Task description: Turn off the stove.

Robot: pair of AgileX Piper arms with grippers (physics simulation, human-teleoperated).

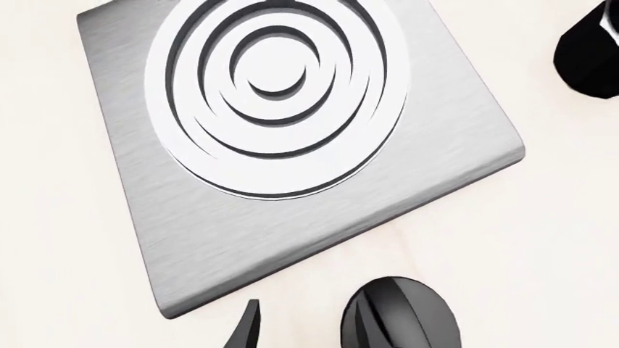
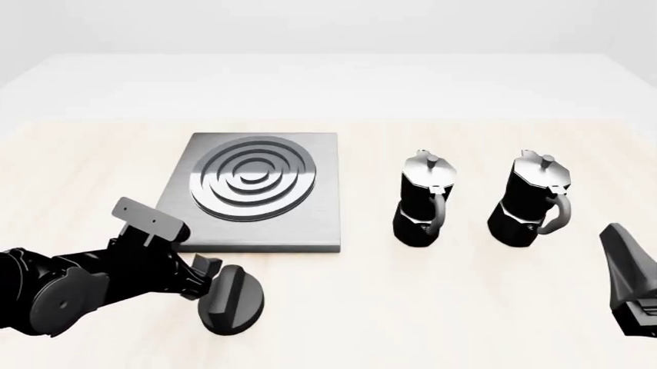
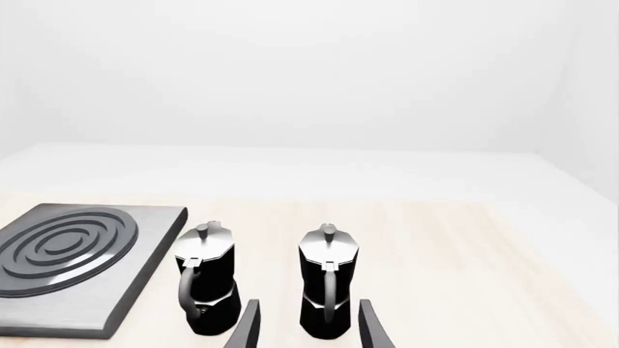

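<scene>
Left gripper [image 2: 211,278] reaches the black knob [image 2: 232,300] before the stove [image 2: 308,219], jaw state unclear; right gripper [image 3: 304,326] idles parted.

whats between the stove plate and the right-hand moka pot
The other moka pot stands between the stove plate and the right-hand moka pot, with bare table either side of it. The front view shows this best; the right wrist view agrees.

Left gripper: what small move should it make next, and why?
Probably ease the left gripper a little further onto the knob and close. In the front view it sits right beside the knob, near the stove; the left wrist view shows one finger next to the knob, not clearly around it.
</scene>
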